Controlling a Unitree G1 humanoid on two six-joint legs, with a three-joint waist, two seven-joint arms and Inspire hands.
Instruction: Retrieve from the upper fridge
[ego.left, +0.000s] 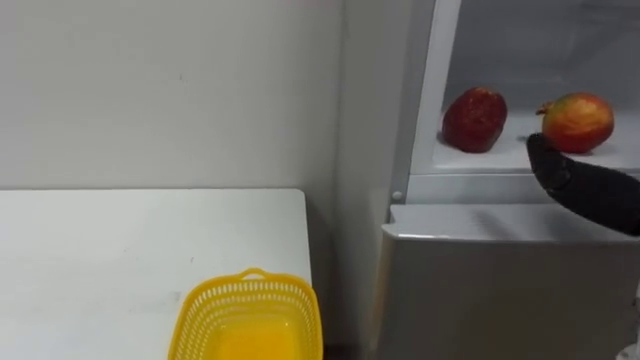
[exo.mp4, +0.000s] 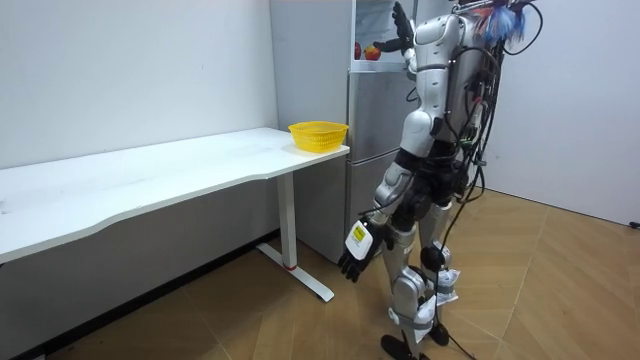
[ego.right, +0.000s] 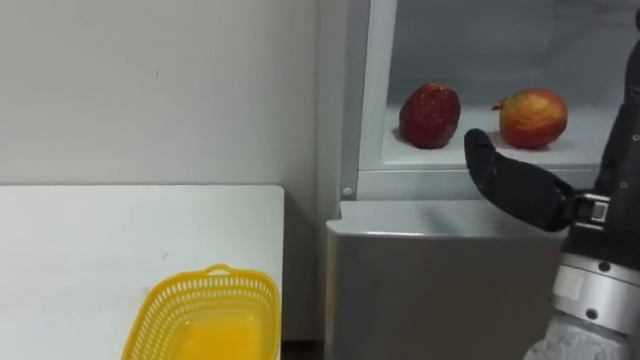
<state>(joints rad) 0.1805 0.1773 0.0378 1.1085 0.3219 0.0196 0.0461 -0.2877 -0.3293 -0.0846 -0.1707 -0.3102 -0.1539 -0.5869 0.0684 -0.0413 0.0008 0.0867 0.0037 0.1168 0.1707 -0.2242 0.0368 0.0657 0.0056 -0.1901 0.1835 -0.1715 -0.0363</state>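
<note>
Stood facing the open upper fridge (exo.mp4: 375, 40), just past the white table's (ego.right: 100, 250) end. Kept two fruits on the white shelf (ego.right: 470, 152) inside: a dark red fruit (ego.right: 430, 115) toward the shelf's left edge and a red-and-yellow apple (ego.right: 533, 117) to its right, apart from each other and set back from the front edge. Held the right hand (ego.right: 515, 185) up at that front edge, fingers straight and empty, tips pointing up, only the thumb pointing toward the two fruits. Left a clear gap to both in the right eye view, yet overlapped the apple's lower left side in the left eye view. Showed from the room the left hand (exo.mp4: 355, 255) hanging low beside the thigh, fingers relaxed, holding nothing. Carried a yellow basket (ego.right: 205, 315) at the table's edge nearest the fridge
</note>
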